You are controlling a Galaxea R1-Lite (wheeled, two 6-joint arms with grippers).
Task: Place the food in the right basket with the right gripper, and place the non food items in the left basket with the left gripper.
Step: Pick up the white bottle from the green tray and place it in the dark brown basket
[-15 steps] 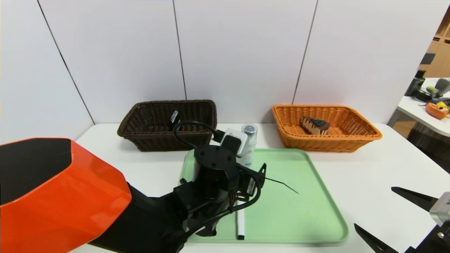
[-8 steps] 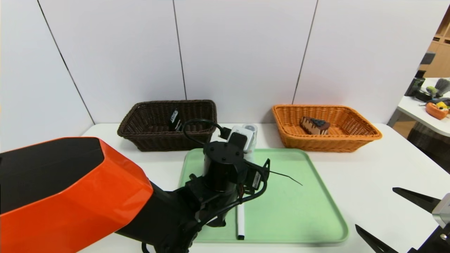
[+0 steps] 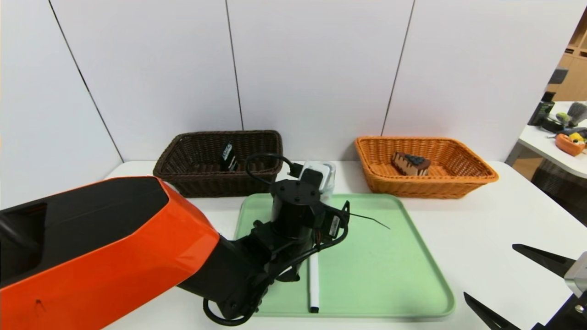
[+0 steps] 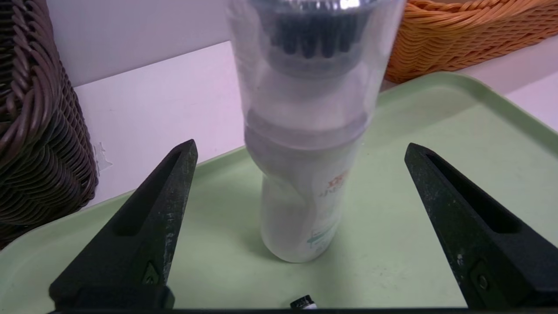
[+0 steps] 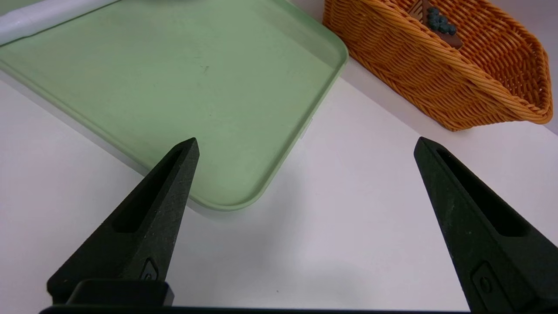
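Observation:
A white bottle (image 4: 305, 174) with a clear cap stands upright near the back edge of the green tray (image 3: 390, 275). In the head view only its cap (image 3: 331, 170) shows past my left wrist. My left gripper (image 4: 300, 144) is open, one finger on each side of the bottle and apart from it. A white marker (image 3: 313, 286) lies on the tray at the front. The brown left basket (image 3: 202, 183) holds a black item (image 3: 228, 156). The orange right basket (image 3: 440, 185) holds a cake slice (image 3: 410, 164). My right gripper (image 3: 489, 270) hangs open over bare table, right of the tray.
The white table (image 3: 481, 220) ends at a white panel wall just behind both baskets. A second table (image 3: 545, 142) with clutter stands at the far right. My bulky left arm (image 3: 114, 247) covers the front left of the table.
My left arm has pushed forward over the tray toward the bottle, which now stands between the open fingers. The right gripper has stayed in place.

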